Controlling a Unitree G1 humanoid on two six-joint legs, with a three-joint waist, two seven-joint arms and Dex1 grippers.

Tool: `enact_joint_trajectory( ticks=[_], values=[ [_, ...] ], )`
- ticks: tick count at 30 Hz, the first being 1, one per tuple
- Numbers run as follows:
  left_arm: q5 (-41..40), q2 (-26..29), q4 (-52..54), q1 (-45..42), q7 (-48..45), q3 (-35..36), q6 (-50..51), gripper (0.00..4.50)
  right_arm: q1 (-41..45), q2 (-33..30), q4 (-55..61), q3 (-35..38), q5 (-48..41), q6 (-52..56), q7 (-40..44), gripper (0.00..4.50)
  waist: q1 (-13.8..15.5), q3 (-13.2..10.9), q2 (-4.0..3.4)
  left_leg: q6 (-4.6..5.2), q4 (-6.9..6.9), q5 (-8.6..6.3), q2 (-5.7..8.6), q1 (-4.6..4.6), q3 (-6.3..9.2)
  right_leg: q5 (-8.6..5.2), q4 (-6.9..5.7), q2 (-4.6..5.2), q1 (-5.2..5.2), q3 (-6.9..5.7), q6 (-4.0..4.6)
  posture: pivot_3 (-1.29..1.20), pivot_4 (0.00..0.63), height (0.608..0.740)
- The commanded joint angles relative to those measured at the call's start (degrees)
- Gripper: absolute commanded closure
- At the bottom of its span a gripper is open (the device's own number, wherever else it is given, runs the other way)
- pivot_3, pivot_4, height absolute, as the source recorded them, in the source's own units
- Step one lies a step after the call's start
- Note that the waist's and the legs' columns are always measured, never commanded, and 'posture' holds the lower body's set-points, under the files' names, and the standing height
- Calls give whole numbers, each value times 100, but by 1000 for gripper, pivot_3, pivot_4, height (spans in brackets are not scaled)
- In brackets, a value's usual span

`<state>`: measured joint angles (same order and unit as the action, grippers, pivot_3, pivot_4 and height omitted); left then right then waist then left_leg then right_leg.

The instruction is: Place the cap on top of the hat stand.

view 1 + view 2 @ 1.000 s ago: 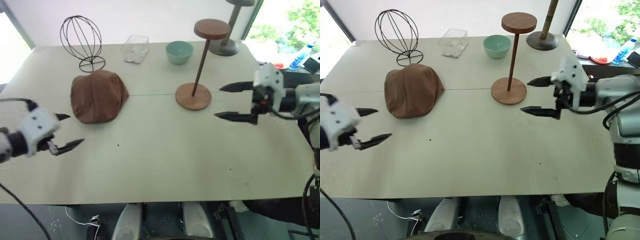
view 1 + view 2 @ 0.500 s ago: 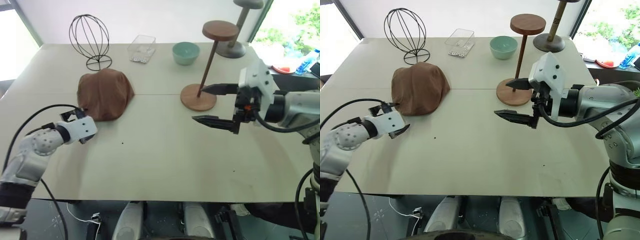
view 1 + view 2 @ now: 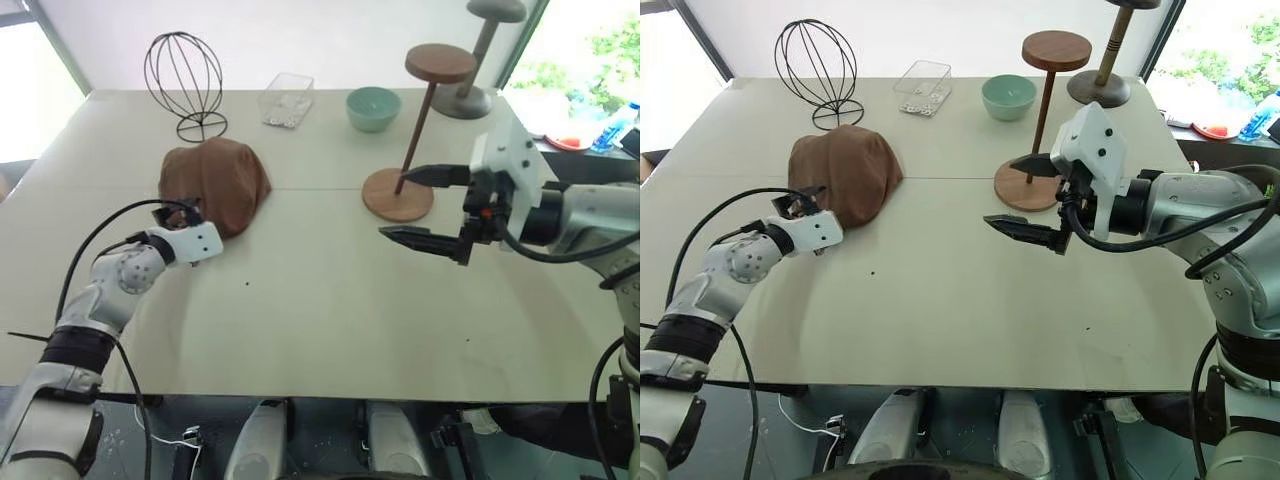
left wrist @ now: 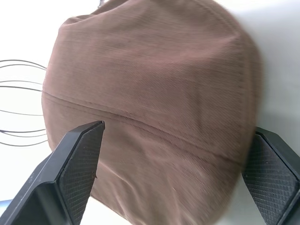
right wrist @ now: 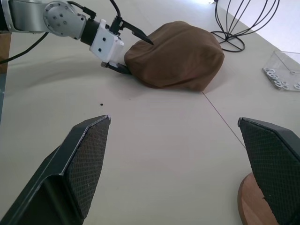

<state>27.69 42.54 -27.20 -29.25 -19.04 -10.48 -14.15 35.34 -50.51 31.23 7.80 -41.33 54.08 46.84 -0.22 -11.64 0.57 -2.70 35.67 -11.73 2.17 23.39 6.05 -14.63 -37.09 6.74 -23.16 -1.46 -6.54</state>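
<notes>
We see the cap [image 3: 214, 183] lying in a soft brown heap on the table [image 3: 320, 320], just in front of the wire head form [image 3: 186, 84]; our left gripper [image 5: 127, 51] is at its near edge with fingers spread wide, one above the fabric and one below, not yet closed; the hat stand [image 3: 417, 130] is upright well to the right, its disc top bare; our right gripper [image 3: 420, 205] hangs above the table near the stand's base, fingers open and empty; a green bowl [image 3: 373, 107] and a clear tray [image 3: 285, 98] sit behind.
</notes>
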Motion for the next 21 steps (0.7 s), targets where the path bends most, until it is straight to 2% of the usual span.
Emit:
enact_joint_trajectory(
  ticks=[1, 3, 5, 7, 11, 13, 18, 21],
  values=[
    [304, -143, -666, -145, 322, -255, -34, 76, 221, -46, -5, 97, -18, -178, -18, 0, 2, 2, -1, 0, 2, 0, 0, 0, 0, 2, 0, 0, 2, 0, -3, 0, 150, 740],
    [432, -186, -925, -284, 503, -361, -120, 76, 239, -70, -60, 81, 32, -231, -8, 0, 10, 10, -1, 0, 3, 0, 0, -2, 2, 10, 1, 0, 4, -1, -3, 0, 150, 740],
    [464, -233, -1148, -424, 654, -402, -179, 602, 245, -89, -89, 68, 46, -270, 3, 0, 25, 12, -2, -1, 5, 0, 0, -4, 2, 14, 1, 0, 6, -3, -3, 0, 150, 740],
    [452, -241, -1333, -569, 730, -397, -264, 1422, 235, -125, -102, 83, 22, -291, 44, 0, 42, 12, -2, -1, 8, 0, 0, -3, 2, 17, 1, 0, 6, -3, -3, 0, 150, 740],
    [408, -156, -1547, -769, 835, -398, -420, 3562, 187, -221, -141, 132, 11, -347, 136, 0, 42, 11, -1, 0, 13, 0, -1, 2, 7, 26, 1, -8, -4, -2, 6, 0, 150, 740],
    [367, -96, -1573, -849, 873, -349, -454, 4462, 181, -281, -199, 191, -38, -299, 150, 0, 41, 11, -1, 0, 16, 0, -1, 3, 6, 24, 1, -8, -3, -2, 5, 0, 150, 740],
    [173, 239, -1079, -1366, 889, -16, -478, 4462, 201, -530, -412, 500, -108, -270, 188, 0, 49, 4, 11, -1, 19, 0, 0, 19, 3, 21, 9, -6, -12, 1, 0, 0, 150, 740],
    [-71, 377, -631, -1956, 731, 219, -576, 4462, 178, -695, -551, 794, -208, -194, 192, 0, 69, 0, 18, -1, 26, 0, 0, 45, 8, 22, 9, -8, -32, -4, 1, 0, 150, 740]
  ],
)
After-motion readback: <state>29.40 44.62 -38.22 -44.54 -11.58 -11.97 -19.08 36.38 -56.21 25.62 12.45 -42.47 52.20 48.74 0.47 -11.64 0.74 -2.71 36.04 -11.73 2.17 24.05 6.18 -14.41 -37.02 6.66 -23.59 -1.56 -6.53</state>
